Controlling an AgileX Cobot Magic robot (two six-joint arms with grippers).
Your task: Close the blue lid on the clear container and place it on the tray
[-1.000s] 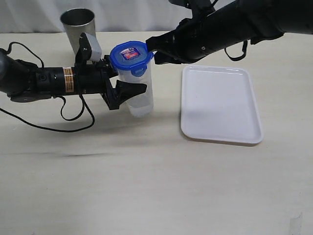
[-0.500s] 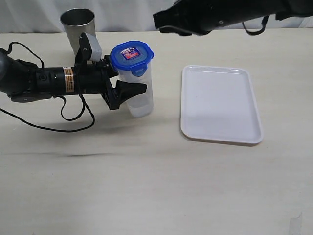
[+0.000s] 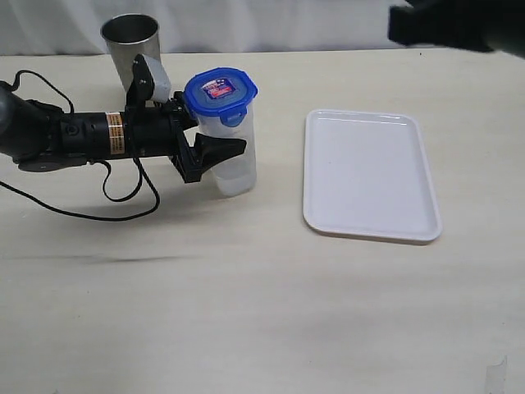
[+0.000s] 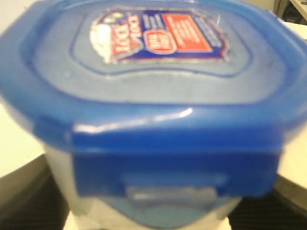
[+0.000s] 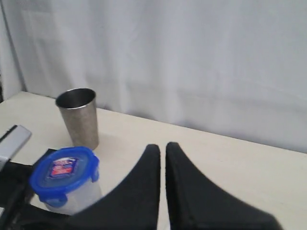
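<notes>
The clear container point(image 3: 236, 160) stands upright on the table with the blue lid point(image 3: 220, 90) seated on its rim. The lid's red-and-white label faces up. My left gripper point(image 3: 218, 133) reaches in from the left and is shut on the container's body just below the lid, one finger point(image 3: 220, 152) in front. In the left wrist view the lid point(image 4: 153, 72) fills the frame. The white tray point(image 3: 369, 176) lies to the right of the container with nothing on it. My right gripper point(image 3: 395, 26) hangs high at the back right, shut and holding nothing, its fingertips point(image 5: 154, 149) pressed together.
A grey metal cup point(image 3: 131, 45) stands at the back left behind my left arm, and it also shows in the right wrist view point(image 5: 78, 115). A black cable point(image 3: 123, 197) loops on the table by the left arm. A white curtain closes the back.
My right arm has lifted off the lid and swung up and to the right, out to the frame's top right corner. The left gripper, container and lid have not moved.
</notes>
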